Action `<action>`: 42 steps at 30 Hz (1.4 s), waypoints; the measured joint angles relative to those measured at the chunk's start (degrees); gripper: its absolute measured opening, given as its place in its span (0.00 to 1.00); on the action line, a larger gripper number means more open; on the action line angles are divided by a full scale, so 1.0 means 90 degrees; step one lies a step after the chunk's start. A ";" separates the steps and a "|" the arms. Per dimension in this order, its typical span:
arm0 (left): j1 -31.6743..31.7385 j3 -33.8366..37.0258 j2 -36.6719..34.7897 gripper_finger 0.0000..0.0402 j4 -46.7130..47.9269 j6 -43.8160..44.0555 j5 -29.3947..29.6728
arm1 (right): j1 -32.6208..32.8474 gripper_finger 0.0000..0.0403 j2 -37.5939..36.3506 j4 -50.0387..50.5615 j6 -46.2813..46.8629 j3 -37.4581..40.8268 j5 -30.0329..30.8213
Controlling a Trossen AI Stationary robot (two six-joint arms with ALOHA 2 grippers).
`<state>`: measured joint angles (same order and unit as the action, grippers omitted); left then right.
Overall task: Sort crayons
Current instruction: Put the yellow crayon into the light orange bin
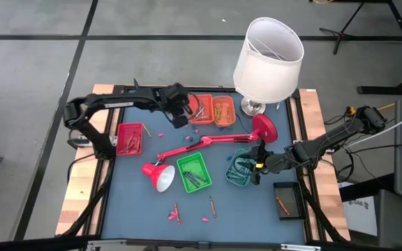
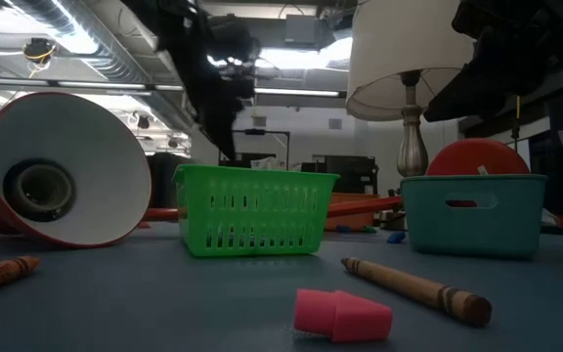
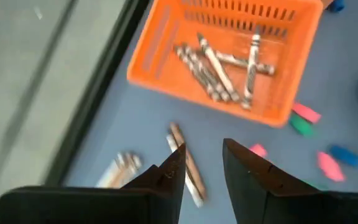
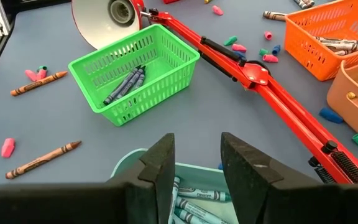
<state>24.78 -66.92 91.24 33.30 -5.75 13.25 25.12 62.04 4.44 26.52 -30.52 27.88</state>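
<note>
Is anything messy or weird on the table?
Yes. The red desk lamp lies tipped over across the mat, its shade on its side. A few crayons lie loose outside the baskets.

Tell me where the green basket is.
In the high view the green basket sits mid-table, right of the red lamp's shade and left of the teal basket.

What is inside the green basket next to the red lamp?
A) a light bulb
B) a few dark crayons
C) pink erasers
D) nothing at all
B: the right wrist view shows a few dark crayons lying together on the floor of the green basket, and the high view shows the same dark sticks in it, with no erasers or bulb inside.
</note>
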 joint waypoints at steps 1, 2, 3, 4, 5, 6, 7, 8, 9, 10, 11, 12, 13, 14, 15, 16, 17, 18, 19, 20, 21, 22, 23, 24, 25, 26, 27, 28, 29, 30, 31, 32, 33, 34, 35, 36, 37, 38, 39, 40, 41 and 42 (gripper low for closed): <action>0.0053 0.0000 -0.0142 0.23 0.0223 0.0347 -0.0139 | 0.0000 0.31 -0.0001 -0.0004 0.0000 0.0000 0.0000; 0.0114 -0.0001 -0.0278 0.23 0.0449 0.0732 -0.0297 | 0.0000 0.31 -0.0002 -0.0001 -0.0002 0.0000 0.0000; 0.0187 -0.0002 -0.0418 0.23 0.0724 0.1129 -0.0498 | 0.0000 0.31 0.0000 -0.0004 0.0000 0.0000 0.0000; 0.0253 -0.0001 -0.0524 0.23 0.1013 0.1504 -0.0698 | -0.0002 0.31 -0.0001 -0.0004 0.0000 0.0000 0.0000; 0.0309 0.0000 -0.0621 0.23 0.1256 0.1821 -0.0878 | -0.0002 0.31 -0.0002 -0.0001 0.0000 0.0000 0.0000; 0.0373 0.0000 -0.0709 0.23 0.1520 0.2050 -0.1037 | 0.0000 0.31 0.0000 -0.0004 0.0000 0.0000 0.0000; 0.0427 -0.0002 -0.0778 0.23 0.1793 0.2109 -0.1161 | -0.0001 0.31 0.0000 -0.0001 0.0000 0.0000 0.0000; 0.0468 0.0000 -0.0832 0.23 0.2050 0.2053 -0.1241 | -0.0001 0.31 -0.0002 -0.0005 0.0000 0.0000 0.0000; 0.0501 -0.0001 -0.0866 0.23 0.2282 0.1903 -0.1257 | 0.0000 0.31 -0.0001 -0.0005 -0.0002 0.0000 0.0004; 0.0524 -0.0001 -0.0874 0.23 0.2475 0.1722 -0.1245 | 0.0000 0.31 -0.0001 -0.0002 -0.0002 0.0000 0.0005; 0.0543 0.0000 -0.0872 0.23 0.2651 0.1506 -0.1243 | -0.0001 0.31 -0.0002 -0.0001 -0.0002 0.0000 0.0005; 0.0564 0.0000 -0.0870 0.22 0.2791 0.1209 -0.1238 | -0.0002 0.31 -0.0002 -0.0004 -0.0002 0.0000 0.0006; 0.0581 0.0000 -0.0867 0.22 0.2872 0.0802 -0.1234 | 0.0000 0.31 0.0000 -0.0003 -0.0002 0.0000 0.0007; 0.0582 0.0000 -0.0860 0.22 0.2925 0.0335 -0.1228 | -0.0002 0.31 -0.0002 -0.0001 -0.0002 0.0000 0.0007; 0.0568 0.0000 -0.0853 0.21 0.2968 -0.0142 -0.1228 | 0.0000 0.31 -0.0001 -0.0001 -0.0002 0.0000 0.0007; 0.0554 0.0014 -0.0846 0.20 0.2963 -0.0654 -0.1219 | 0.0000 0.31 0.0000 -0.0001 -0.0002 0.0000 0.0007; 0.0524 0.0044 -0.0845 0.20 0.2950 -0.1117 -0.1215 | -0.0002 0.31 -0.0002 -0.0003 -0.0002 0.0000 0.0007; 0.0497 0.0081 -0.0845 0.19 0.2957 -0.1540 -0.1217 | -0.0001 0.31 -0.0001 -0.0002 0.0000 0.0000 0.0007; 0.0483 0.0123 -0.0845 0.19 0.2961 -0.1908 -0.1223 | -0.0002 0.31 -0.0001 0.0001 0.0001 0.0000 0.0007; 0.0465 0.0180 -0.0845 0.18 0.2950 -0.2201 -0.1231 | -0.0001 0.31 -0.0002 -0.0004 0.0002 0.0000 0.0007; 0.0445 0.0256 -0.0845 0.18 0.2960 -0.2433 -0.1233 | 0.0000 0.31 -0.0002 -0.0006 0.0005 0.0000 0.0010; 0.0426 0.0338 -0.0845 0.18 0.2967 -0.2594 -0.1224 | -0.0002 0.31 -0.0002 -0.0004 0.0005 0.0000 0.0010; 0.0416 0.0415 -0.0845 0.18 0.2971 -0.2720 -0.1228 | 0.0000 0.31 0.0000 -0.0006 0.0005 0.0000 0.0010; 0.0407 0.0503 -0.0845 0.18 0.2968 -0.2791 -0.1226 | -0.0002 0.31 0.0000 -0.0004 0.0007 0.0000 0.0010; 0.0398 0.0595 -0.0845 0.18 0.2961 -0.2894 -0.1231 | 0.0000 0.31 -0.0002 -0.0005 0.0010 0.0000 0.0010; 0.0386 0.0696 -0.0845 0.18 0.2966 -0.2990 -0.1247 | -0.0001 0.31 -0.0002 -0.0009 0.0011 0.0000 0.0012; 0.0368 0.0801 -0.0845 0.18 0.2966 -0.3107 -0.1255 | 0.0000 0.31 -0.0001 -0.0007 0.0012 0.0000 0.0012; 0.0355 0.0901 -0.0845 0.18 0.2961 -0.3254 -0.1255 | -0.0001 0.31 -0.0002 -0.0006 0.0012 0.0000 0.0012; 0.0351 0.1006 -0.0845 0.18 0.2943 -0.3402 -0.1255 | 0.0000 0.31 -0.0002 -0.0007 0.0015 0.0000 0.0012; 0.0349 0.1113 -0.0845 0.18 0.2935 -0.3538 -0.1255 | 0.0000 0.31 -0.0001 -0.0009 0.0017 0.0000 0.0015; 0.0349 0.1223 -0.0845 0.18 0.2922 -0.3655 -0.1255 | 0.0000 0.31 -0.0002 -0.0009 0.0017 0.0000 0.0015; 0.0349 0.1330 -0.0845 0.18 0.2915 -0.3763 -0.1253 | -0.0001 0.31 0.0000 -0.0007 0.0017 0.0000 0.0015; 0.0349 0.1429 -0.0843 0.18 0.2892 -0.3872 -0.1253 | 0.0000 0.31 0.0000 -0.0009 0.0017 0.0000 0.0015; 0.0349 0.1540 -0.0845 0.18 0.2845 -0.3962 -0.1250 | -0.0002 0.31 -0.0002 -0.0013 0.0017 0.0000 0.0017; 0.0349 0.1654 -0.0844 0.18 0.2803 -0.4057 -0.1250 | 0.0000 0.31 0.0000 -0.0011 0.0017 0.0000 0.0017; 0.0349 0.1773 -0.0843 0.18 0.2771 -0.4120 -0.1250 | 0.0000 0.31 -0.0002 -0.0011 0.0017 0.0000 0.0015; 0.0350 0.1885 -0.0843 0.18 0.2731 -0.4179 -0.1248 | 0.0000 0.31 0.0000 -0.0011 0.0019 0.0000 0.0017; 0.0349 0.1993 -0.0843 0.18 0.2643 -0.4230 -0.1235 | 0.0000 0.31 -0.0002 -0.0011 0.0018 0.0000 0.0017; 0.0349 0.2101 -0.0843 0.18 0.2527 -0.4269 -0.1204 | 0.0000 0.31 -0.0001 -0.0011 0.0017 0.0000 0.0017; 0.0349 0.2207 -0.0843 0.18 0.2415 -0.4287 -0.1202 | 0.0000 0.31 -0.0001 -0.0011 0.0018 0.0000 0.0017; 0.0349 0.2299 -0.0840 0.18 0.2320 -0.4287 -0.1194 | 0.0000 0.31 -0.0002 -0.0011 0.0019 0.0000 0.0017; 0.0349 0.2385 -0.0840 0.18 0.2188 -0.4285 -0.1150 | -0.0002 0.31 -0.0002 -0.0011 0.0019 0.0000 0.0017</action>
<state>27.92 -45.45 83.68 52.99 -44.32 2.90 25.11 62.02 4.34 26.70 -30.52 28.03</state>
